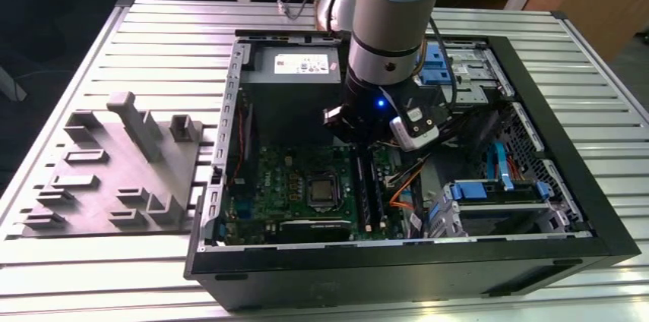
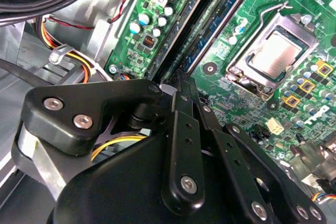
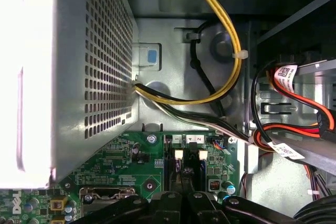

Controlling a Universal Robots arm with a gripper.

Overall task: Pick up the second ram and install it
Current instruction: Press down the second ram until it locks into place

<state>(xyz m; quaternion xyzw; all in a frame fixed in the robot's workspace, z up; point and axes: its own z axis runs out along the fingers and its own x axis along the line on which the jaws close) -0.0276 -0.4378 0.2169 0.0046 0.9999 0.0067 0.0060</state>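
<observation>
Inside the open computer case [image 1: 598,208], my gripper [image 1: 367,143] hangs low over the green motherboard [image 1: 273,185]. In the second wrist view the gripper [image 2: 180,77] is shut, its black fingers pressed together. The tips rest at the end of the long dark memory slots. The second ram [image 2: 202,30] lies along a slot, running away from the tips; in the exterior view the ram [image 1: 365,193] is a dark strip beside the processor socket [image 1: 322,189]. I cannot tell whether the tips touch it. In the first wrist view the gripper [image 3: 181,200] sits just before the slots' white latches [image 3: 178,154].
The grey power-supply box [image 3: 79,77] stands close beside the slots, with yellow and black cables [image 3: 226,35] running past. Red and orange cables [image 3: 294,124] and a drive cage with blue tabs [image 1: 497,189] crowd the other side. A grey fixture block [image 1: 121,170] sits on the slatted table.
</observation>
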